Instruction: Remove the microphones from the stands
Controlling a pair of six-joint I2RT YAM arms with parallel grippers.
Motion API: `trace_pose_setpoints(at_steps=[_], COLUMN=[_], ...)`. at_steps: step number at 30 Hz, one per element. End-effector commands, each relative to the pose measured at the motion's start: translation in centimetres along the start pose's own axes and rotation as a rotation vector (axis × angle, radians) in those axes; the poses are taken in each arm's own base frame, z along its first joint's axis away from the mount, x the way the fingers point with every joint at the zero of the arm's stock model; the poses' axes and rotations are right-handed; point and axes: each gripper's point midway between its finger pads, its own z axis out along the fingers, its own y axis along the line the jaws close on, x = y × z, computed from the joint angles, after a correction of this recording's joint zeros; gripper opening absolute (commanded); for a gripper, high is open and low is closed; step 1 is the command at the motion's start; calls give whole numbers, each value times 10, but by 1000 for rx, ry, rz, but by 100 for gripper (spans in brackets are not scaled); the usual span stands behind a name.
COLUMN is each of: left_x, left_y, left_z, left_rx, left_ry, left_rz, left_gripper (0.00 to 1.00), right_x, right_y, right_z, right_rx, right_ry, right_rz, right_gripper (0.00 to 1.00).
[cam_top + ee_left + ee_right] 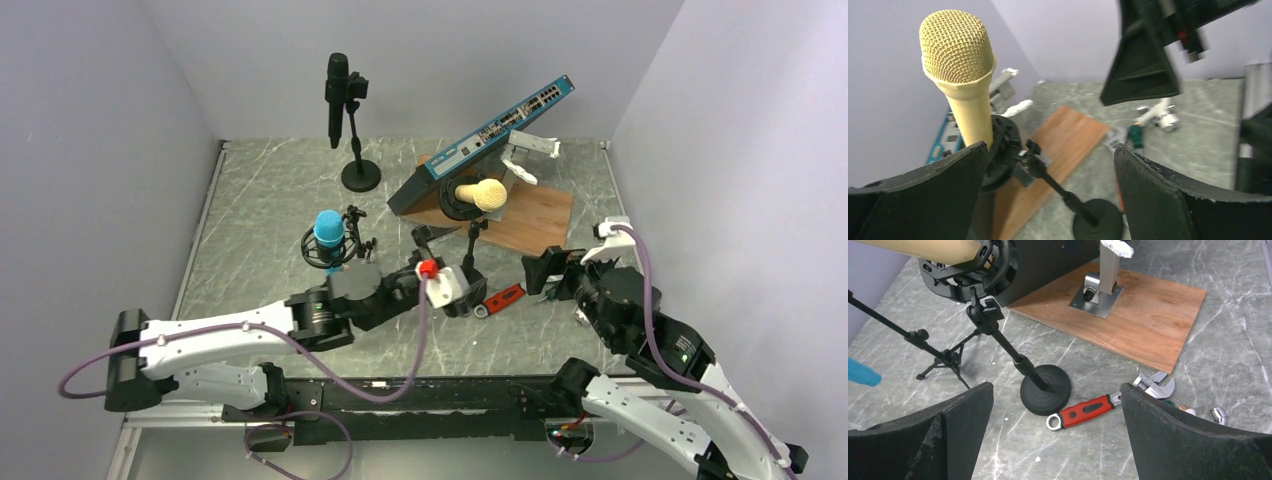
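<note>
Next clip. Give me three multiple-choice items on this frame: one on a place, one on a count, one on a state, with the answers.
1. Where is the red-handled wrench?
A. On the wooden board
B. On the table, beside the round stand base
C. Leaning on the back wall

2. How many microphones are in view?
A. Three
B. Two
C. Five

3. The yellow microphone is:
A. lying flat on the table
B. lifted clear of the stand
C. in its ring mount on the stand, with the left fingers open

Answers:
1 B: the right wrist view shows it flat on the table by the base.
2 A: the top view shows a black microphone, a blue microphone and the yellow one.
3 C: the left wrist view shows it seated in the mount, with the fingers apart.
</note>
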Motion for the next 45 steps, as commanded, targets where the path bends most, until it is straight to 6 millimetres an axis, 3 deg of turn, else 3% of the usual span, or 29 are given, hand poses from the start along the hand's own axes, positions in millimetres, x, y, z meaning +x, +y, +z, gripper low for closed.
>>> trace_pose_setpoints(at_steps=[1,6,14,19,23,34,45], left_x=[-39,-33,-32,-33,-28,-22,-63], left_y=[45,58,82,78,83,92,83], left_z=[18,42,55,67,69,74,67], left_rx=[-222,-282,-342,-316,-361,-445,-336], left_ry=[-125,-104,-145,-171,-192,-203,-235], left_rz=[189,240,162,170,192,239,214], left_gripper=[99,99,99,96,81,62,36], right_x=[-11,-9,-11,-14,-14,-12,-12], right_y=[4,-3,-11,-11,-12,-15,-16], right_z=[-9,-17,-27,-28,-28,-28,-26], right_rx=[-48,-46,-45,-49,-46,-35,-26], right_ry=[-60,-67,-90,-109,-111,-112,-116], right_rz=[58,78,95,97,100,103,93], right_gripper=[100,100,100,100,100,100,100])
